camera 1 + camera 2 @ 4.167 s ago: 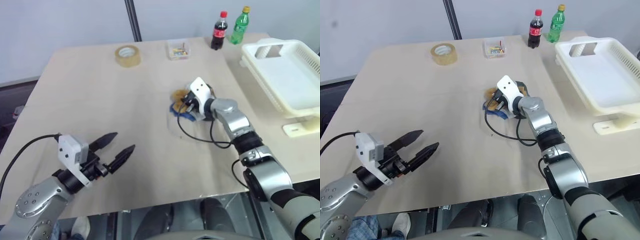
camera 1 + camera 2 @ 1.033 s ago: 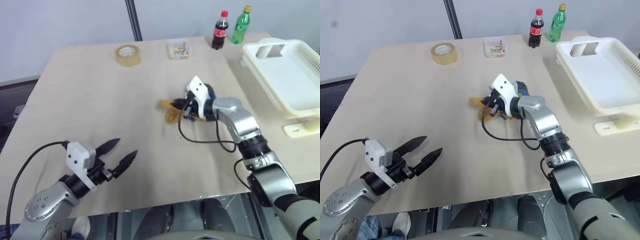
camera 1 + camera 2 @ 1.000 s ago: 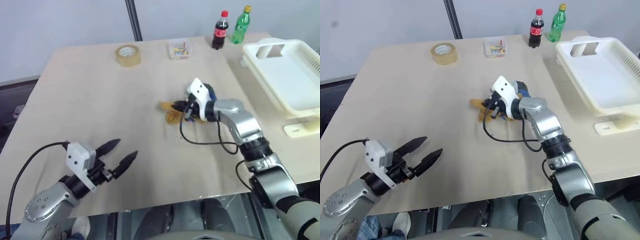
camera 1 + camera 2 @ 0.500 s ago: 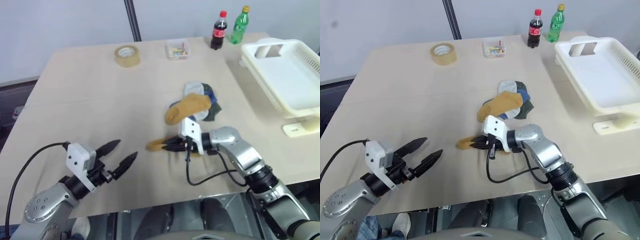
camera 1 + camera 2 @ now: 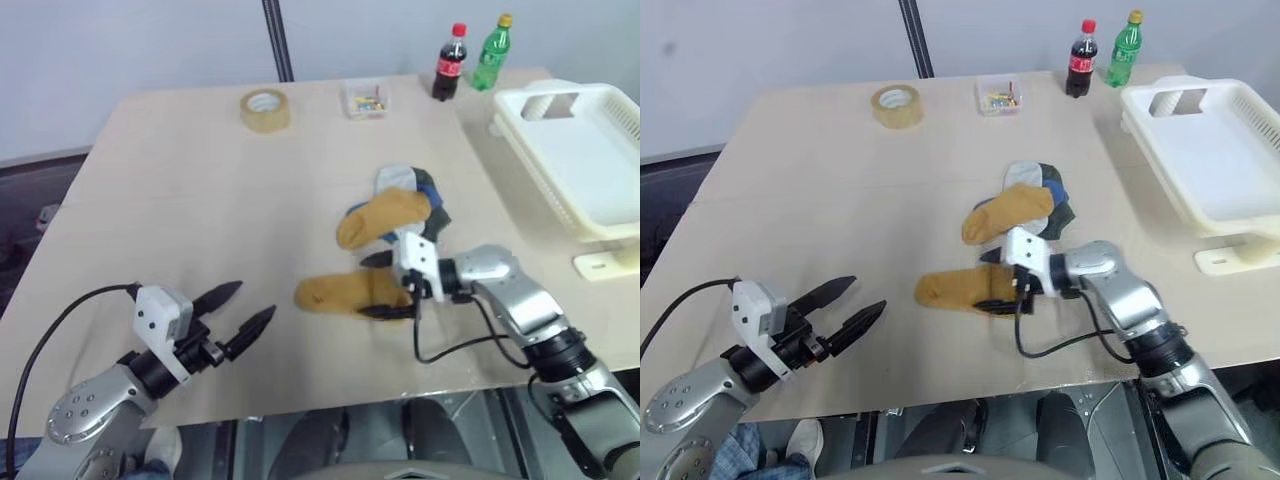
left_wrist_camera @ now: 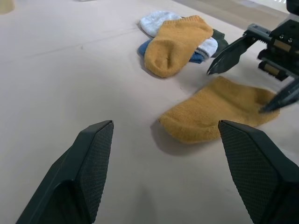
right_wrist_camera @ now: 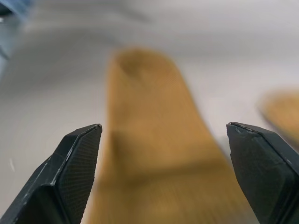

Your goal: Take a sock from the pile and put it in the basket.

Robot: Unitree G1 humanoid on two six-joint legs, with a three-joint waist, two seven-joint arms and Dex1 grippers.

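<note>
Right wrist view: sock [image 7: 149, 154] seemingly between fingers [image 7: 74, 177].

The big cream-white slatted plastic basket [image 5: 585, 160] runs off the right edge, so its far-right side is cut off. In the heap of limp socks [image 5: 400, 205], the blue and dark green ones are mostly buried under the mustard-yellow one. The small clear box's [image 5: 363, 99] coloured bits are too tiny to identify.
</note>
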